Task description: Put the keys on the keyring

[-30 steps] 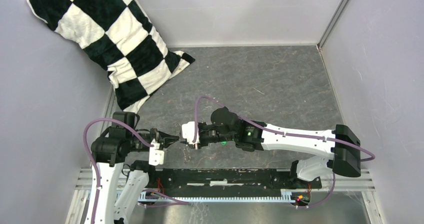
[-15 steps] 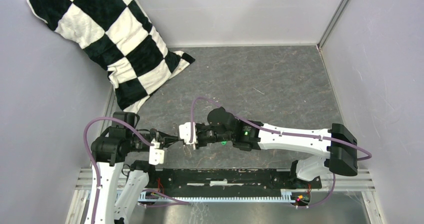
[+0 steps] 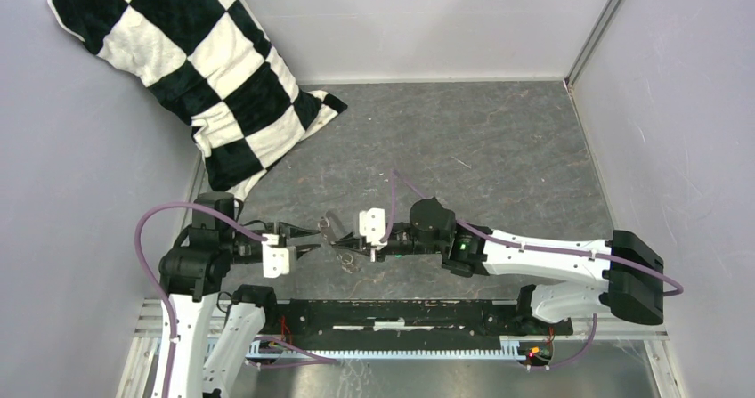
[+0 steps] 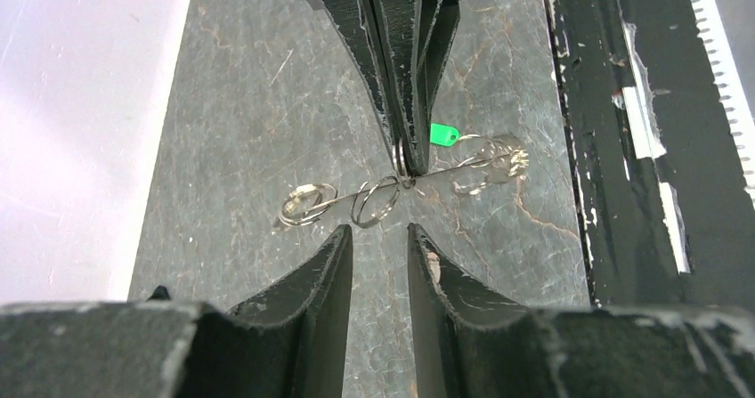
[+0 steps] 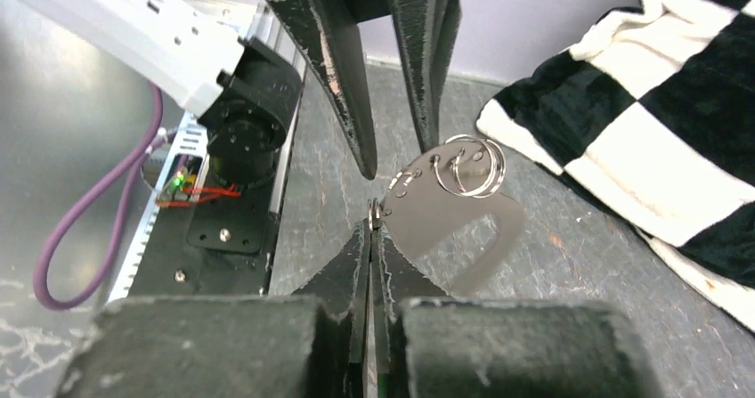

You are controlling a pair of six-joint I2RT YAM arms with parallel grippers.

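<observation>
At the right gripper (image 4: pixel 407 162): keyring (image 4: pixel 445 169) pinched, left gripper (image 4: pixel 378 233) parted and empty.
You have the keyring clamped mid-length in the right gripper's closed fingers, long axis crosswise to them, with the green tag on the table well below and 2 small rings (image 4: pixel 307 204) on 1 side. The left gripper faces it head-on, just short.

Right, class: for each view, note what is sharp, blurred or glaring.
Top external: evenly lit, sharp throughout. Left wrist: keyring crisp, left fingers soft near the lens, wall washed out pale. Right wrist: right fingers blurred close up, pillow sharp.
</observation>
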